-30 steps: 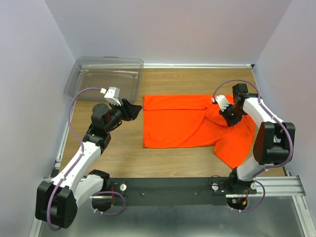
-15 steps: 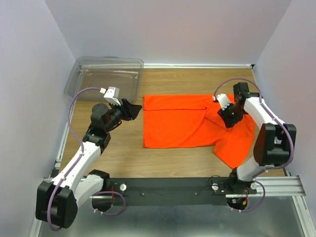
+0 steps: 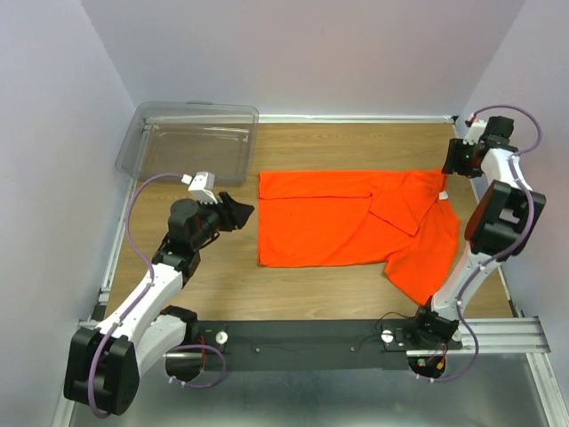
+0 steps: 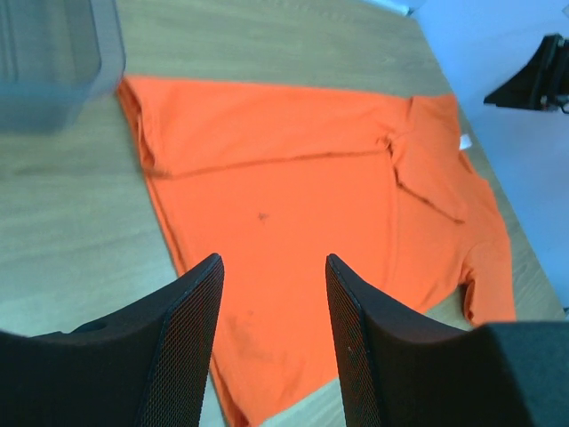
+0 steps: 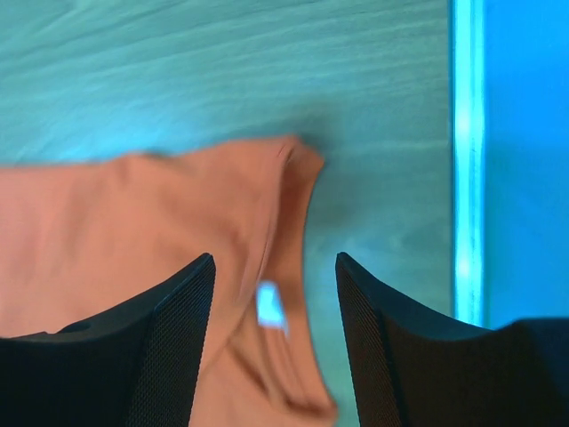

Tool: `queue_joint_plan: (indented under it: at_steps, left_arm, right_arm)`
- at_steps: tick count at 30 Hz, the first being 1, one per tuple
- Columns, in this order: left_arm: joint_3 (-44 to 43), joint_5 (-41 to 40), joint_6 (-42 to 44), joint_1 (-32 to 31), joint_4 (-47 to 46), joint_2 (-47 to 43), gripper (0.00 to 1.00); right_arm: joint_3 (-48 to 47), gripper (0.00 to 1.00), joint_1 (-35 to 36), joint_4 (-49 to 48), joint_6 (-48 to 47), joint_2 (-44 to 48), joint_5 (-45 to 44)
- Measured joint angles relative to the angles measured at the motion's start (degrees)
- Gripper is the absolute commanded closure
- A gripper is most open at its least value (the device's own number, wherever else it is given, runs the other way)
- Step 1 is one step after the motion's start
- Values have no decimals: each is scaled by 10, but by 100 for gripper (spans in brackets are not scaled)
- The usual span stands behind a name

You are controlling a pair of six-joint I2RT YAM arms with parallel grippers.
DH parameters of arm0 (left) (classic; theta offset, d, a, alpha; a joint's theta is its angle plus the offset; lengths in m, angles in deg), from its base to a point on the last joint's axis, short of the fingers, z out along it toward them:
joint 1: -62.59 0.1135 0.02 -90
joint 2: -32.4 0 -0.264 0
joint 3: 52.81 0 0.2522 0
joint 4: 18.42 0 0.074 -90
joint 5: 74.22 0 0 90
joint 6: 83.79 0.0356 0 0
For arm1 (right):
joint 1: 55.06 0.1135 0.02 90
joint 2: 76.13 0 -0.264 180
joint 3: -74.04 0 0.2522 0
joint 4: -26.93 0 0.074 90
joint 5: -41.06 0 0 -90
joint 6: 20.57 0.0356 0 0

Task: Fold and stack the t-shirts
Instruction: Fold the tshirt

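Observation:
One bright orange t-shirt [image 3: 338, 218] lies partly folded on the wooden table, its near right part trailing toward the front edge. Its white neck tag [image 3: 442, 196] shows near the right side. My left gripper [image 3: 238, 212] hovers open just left of the shirt's left edge; in the left wrist view the shirt [image 4: 293, 187] spreads beyond the empty left gripper [image 4: 274, 262]. My right gripper [image 3: 454, 161] is open above the shirt's far right corner. In the right wrist view the right gripper [image 5: 276, 258] holds nothing, with the shirt [image 5: 133, 213] and tag [image 5: 271, 307] below.
A clear plastic bin [image 3: 191, 142] stands at the far left corner, close behind my left arm. Walls close in the table on the left, back and right; the right wall's base strip [image 5: 467, 160] runs just beside my right gripper.
My right gripper has opened, let go of the shirt fabric and swung away to the far right corner. The released fabric now lies flat. My left gripper shifted slightly nearer.

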Motion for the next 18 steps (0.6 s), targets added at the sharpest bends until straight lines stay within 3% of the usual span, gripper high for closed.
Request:
queue_joint_plan:
  at_steps: [7,14,18]
  left_arm:
    - [38,0,-12,0,-2,2,42]
    - [38,0,-12,0,-13,15,42]
    - [38,0,-12,0,-14,18,42]
  right_arm:
    - [-115,39,-3,-9,67,-167,1]
    - [-162,51,-2,-13,95,-206,14]
    - [-162,52,-3,-13,99,-209,15]
